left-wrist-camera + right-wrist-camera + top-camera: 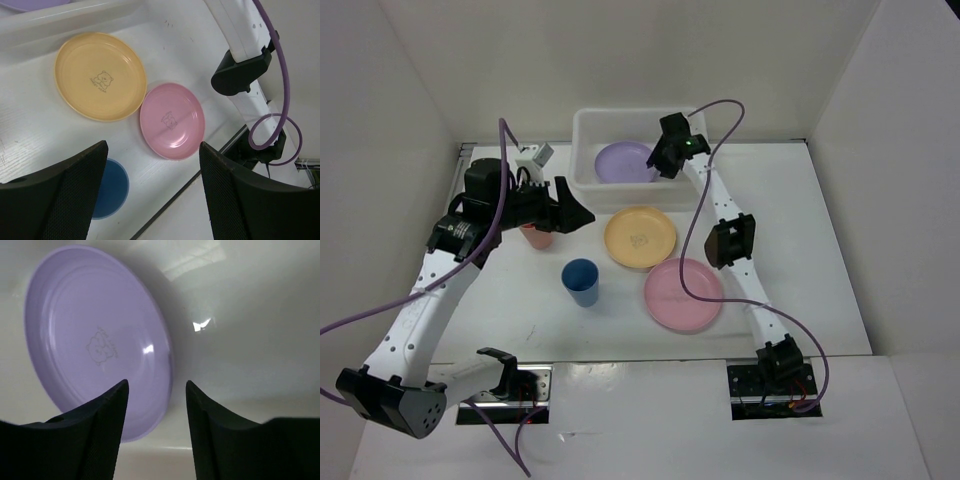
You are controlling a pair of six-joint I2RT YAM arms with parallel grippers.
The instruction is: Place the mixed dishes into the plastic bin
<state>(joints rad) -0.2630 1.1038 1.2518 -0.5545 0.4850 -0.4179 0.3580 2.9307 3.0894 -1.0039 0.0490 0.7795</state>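
The light purple plate [623, 161] [95, 335] lies inside the plastic bin [582, 150] [250, 315]. My right gripper [665, 160] [156, 390] hangs over the plate's right edge, open, holding nothing. The yellow-orange plate [640, 237] [100, 76], the pink plate [683, 294] [171, 120] and the blue cup [581, 281] [111, 188] rest on the table. A red cup [535, 237] stands to the left, partly hidden under my left arm. My left gripper [575, 212] [152, 147] is open and empty, above the table between the red cup and the yellow-orange plate.
White walls close in the table on the left, back and right. The right arm [730, 240] [240, 70] stretches from its base past the pink plate to the bin. Purple cables [695, 250] loop off both arms.
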